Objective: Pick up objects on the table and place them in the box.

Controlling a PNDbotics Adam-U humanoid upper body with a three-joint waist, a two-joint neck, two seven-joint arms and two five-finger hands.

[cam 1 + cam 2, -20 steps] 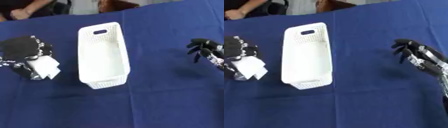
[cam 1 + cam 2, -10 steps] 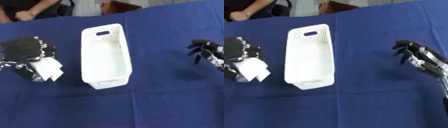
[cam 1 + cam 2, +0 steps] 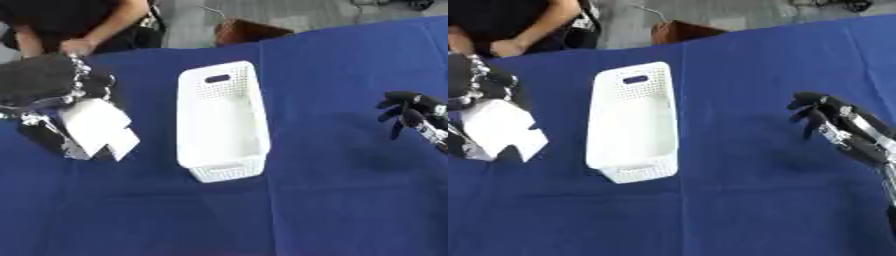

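White perforated plastic, long and narrow: box [image 3: 221,121] lying lengthwise mid-table on blue cloth [image 3: 332,200], handle slot at far end, nothing visible inside. Just left of it, apart from its wall, white blocky object [image 3: 98,127] held in left hand [image 3: 48,87], lifted above the cloth, dark fingers curled round its upper part. Object's exact make unclear; flat white faces, notched lower edge. Well right of the box, right hand [image 3: 833,122] hovering over the cloth, fingers bent downward and slightly spread, holding nothing. Beyond the far table edge, brown item [image 3: 681,31] on the floor.
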